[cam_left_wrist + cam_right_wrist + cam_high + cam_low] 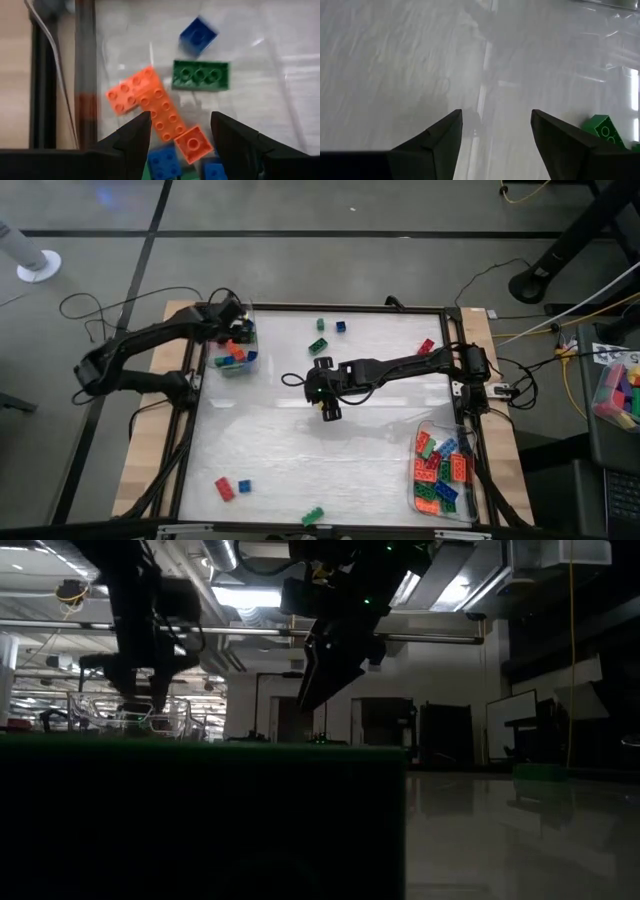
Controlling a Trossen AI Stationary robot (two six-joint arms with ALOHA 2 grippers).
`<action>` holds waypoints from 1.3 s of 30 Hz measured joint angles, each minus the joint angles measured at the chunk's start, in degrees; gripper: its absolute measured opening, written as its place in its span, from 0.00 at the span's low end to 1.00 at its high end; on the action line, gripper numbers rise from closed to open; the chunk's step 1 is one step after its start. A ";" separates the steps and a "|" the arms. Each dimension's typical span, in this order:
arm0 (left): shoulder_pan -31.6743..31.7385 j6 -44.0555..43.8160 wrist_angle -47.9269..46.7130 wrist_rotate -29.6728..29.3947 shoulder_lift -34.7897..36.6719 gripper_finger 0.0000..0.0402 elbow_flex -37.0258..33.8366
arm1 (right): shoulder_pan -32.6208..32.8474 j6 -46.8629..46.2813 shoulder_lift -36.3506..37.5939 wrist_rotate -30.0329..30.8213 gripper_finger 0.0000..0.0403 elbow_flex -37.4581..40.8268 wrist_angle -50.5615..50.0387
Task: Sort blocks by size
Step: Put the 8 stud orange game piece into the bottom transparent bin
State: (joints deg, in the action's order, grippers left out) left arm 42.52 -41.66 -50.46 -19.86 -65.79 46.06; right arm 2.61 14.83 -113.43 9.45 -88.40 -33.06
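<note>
Both grippers gape empty: left gripper [180,131] over its bin [250,360]; send right gripper [328,406] toward six o'clock's green block [313,516].

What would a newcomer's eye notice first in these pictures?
Probably the two clear trays of bright blocks: one tray at the table's far left corner, a fuller tray at the near right corner. The left end effector hangs open over the left tray's orange blocks. The right end effector is open and empty above mid-table, with loose blocks scattered around.
</note>
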 joint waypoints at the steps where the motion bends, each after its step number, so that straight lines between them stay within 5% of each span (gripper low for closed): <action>1: 1.10 -0.25 -0.03 1.29 -1.16 0.48 0.00 | 0.00 0.00 0.00 0.00 0.59 0.00 0.00; 7: 5.60 -3.40 -0.04 5.73 -6.47 0.48 -0.02 | 0.00 0.42 0.00 -0.02 0.59 0.00 0.00; 34: 8.28 -5.89 4.59 5.77 -18.20 0.48 -0.09 | 0.00 0.61 0.00 -0.02 0.59 0.00 -0.02; 39: 8.26 -2.94 3.58 5.77 -18.46 0.38 -0.09 | 0.00 0.63 0.00 -0.02 0.59 0.00 -0.02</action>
State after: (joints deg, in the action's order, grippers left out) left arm 50.78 -44.60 -46.88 -14.09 -84.25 45.98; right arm 2.61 15.46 -113.43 9.43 -88.40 -33.08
